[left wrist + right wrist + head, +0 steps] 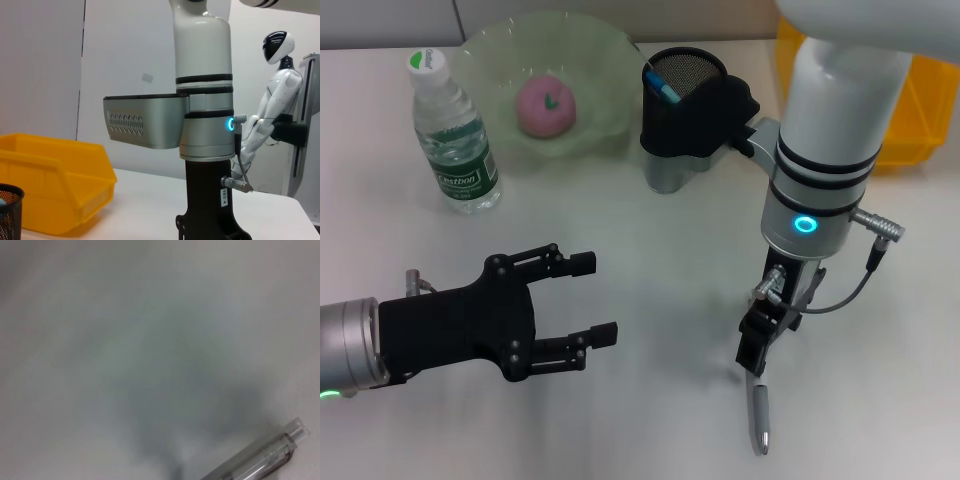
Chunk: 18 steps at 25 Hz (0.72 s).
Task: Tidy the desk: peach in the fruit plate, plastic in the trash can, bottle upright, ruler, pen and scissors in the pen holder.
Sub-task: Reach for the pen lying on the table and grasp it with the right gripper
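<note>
A pink peach [546,105] lies in the green fruit plate [605,60] at the back. To its left the clear bottle [450,130] stands upright. A black mesh pen holder [685,75] [7,210] holds a blue-tipped item [661,86]. A clear pen [759,415] [260,460] lies flat near the front edge. My right gripper [754,350] points down right over the pen's far end. My left gripper [592,300] hovers open and empty at the front left. Plastic, trash can, ruler and scissors are out of view.
A yellow bin [920,110] [50,180] stands at the back right behind my right arm [830,130]. The arm's silver housing [145,122] sits close to the pen holder.
</note>
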Tool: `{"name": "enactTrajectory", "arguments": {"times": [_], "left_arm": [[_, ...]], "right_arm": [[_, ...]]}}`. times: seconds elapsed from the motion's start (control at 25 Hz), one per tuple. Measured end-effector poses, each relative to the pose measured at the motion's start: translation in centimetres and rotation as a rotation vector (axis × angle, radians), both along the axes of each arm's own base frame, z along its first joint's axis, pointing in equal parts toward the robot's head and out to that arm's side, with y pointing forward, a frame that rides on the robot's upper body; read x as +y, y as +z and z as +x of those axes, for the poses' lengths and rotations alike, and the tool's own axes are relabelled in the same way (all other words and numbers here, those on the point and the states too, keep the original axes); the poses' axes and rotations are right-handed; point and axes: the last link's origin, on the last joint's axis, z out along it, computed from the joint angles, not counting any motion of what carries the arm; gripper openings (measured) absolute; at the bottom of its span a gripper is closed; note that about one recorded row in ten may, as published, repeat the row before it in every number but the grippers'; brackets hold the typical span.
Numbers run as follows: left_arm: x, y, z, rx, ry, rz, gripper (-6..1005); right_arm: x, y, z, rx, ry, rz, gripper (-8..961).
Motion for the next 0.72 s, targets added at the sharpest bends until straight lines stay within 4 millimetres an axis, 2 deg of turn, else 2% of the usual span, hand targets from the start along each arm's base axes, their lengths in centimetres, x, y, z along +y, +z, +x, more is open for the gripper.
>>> {"name": "enactTrajectory", "arguments": {"times": [0.72], "left_arm": [[0.07, 0.05, 0.08, 0.003, -0.014, 0.005, 774]], "right_arm": [[-0.25, -0.59, 0.40, 0.005, 0.005, -0.006, 625]]}}
